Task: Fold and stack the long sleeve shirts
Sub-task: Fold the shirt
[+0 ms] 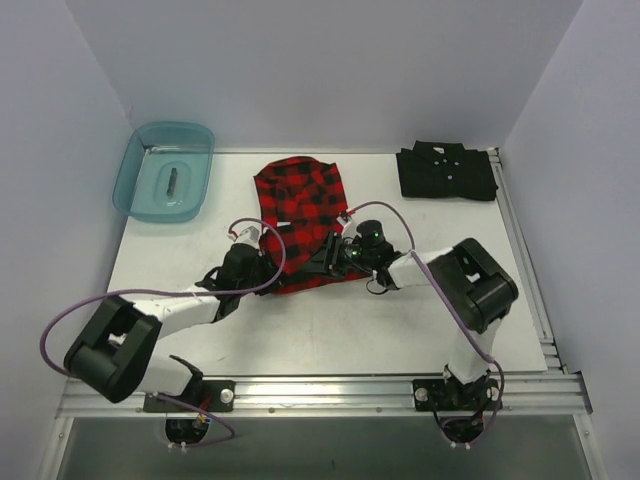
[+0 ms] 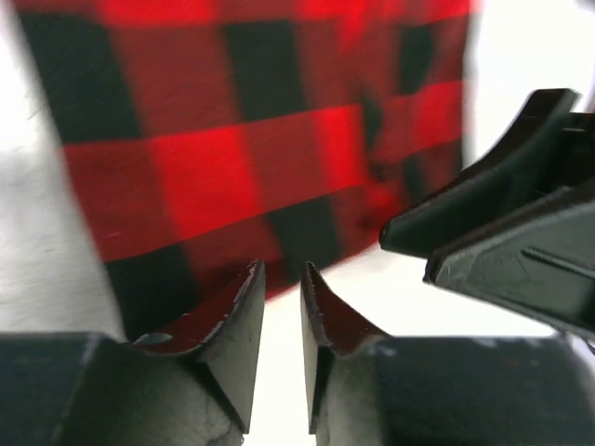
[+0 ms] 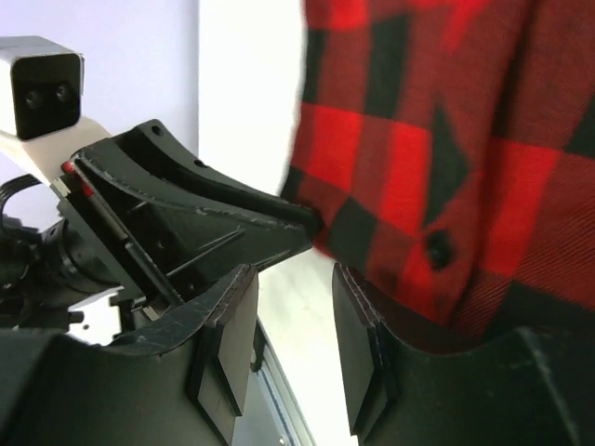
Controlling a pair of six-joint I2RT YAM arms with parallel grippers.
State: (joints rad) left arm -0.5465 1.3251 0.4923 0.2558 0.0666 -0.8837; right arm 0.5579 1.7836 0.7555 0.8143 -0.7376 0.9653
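The red-and-black plaid shirt (image 1: 298,210) lies partly folded in the middle of the table. It fills part of the left wrist view (image 2: 232,139) and part of the right wrist view (image 3: 446,139). The black shirt (image 1: 446,172) lies folded at the back right. My left gripper (image 1: 268,270) sits at the plaid shirt's near left edge; its jaws (image 2: 282,269) stand narrowly apart with only bare table between them. My right gripper (image 1: 326,258) is over the near part of the shirt, open and empty (image 3: 293,274). The two grippers face each other closely.
A translucent teal bin (image 1: 165,170) stands at the back left. The right gripper's fingers (image 2: 502,223) show in the left wrist view. The left gripper's finger (image 3: 204,204) and wrist camera (image 3: 42,84) show in the right wrist view. A metal rail (image 1: 525,250) runs along the table's right edge.
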